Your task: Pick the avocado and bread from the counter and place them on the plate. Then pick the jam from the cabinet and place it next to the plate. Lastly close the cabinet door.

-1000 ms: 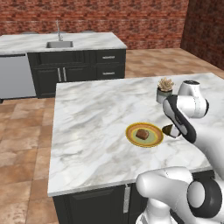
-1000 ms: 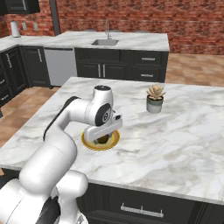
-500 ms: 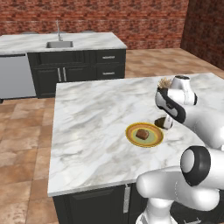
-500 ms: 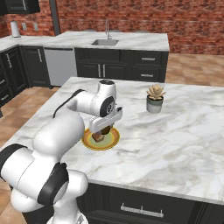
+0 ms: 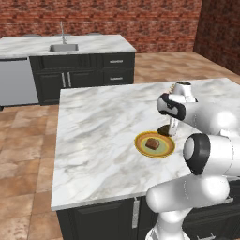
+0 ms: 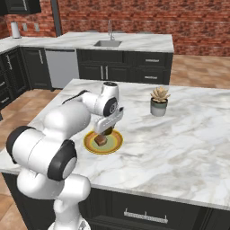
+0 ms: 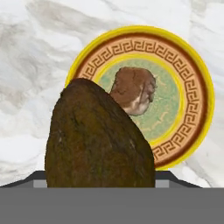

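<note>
Marble counter (image 5: 98, 136) stands on a terracotta floor before brick walls. Gripper (image 6: 104, 130), jaws partly spread, clamps the avocado (image 7: 99, 138) above the plate (image 7: 192, 83), long axis along the fingers. Bread (image 7: 134, 90) lies at plate centre.

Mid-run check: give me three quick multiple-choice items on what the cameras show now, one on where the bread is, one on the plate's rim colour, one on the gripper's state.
1. Where is the bread?
A on the plate
B by the plant
C in the sink
2. Which colour is the rim of the plate?
A blue
B yellow-orange
C white
3. How is the gripper?
A open, holding nothing
B shut on the bread
C shut on the avocado

Key: 1 A, it lies on the green centre. 2 B, the hand view shows it. 3 C, the avocado sits between the fingers, above the plate's edge.
</note>
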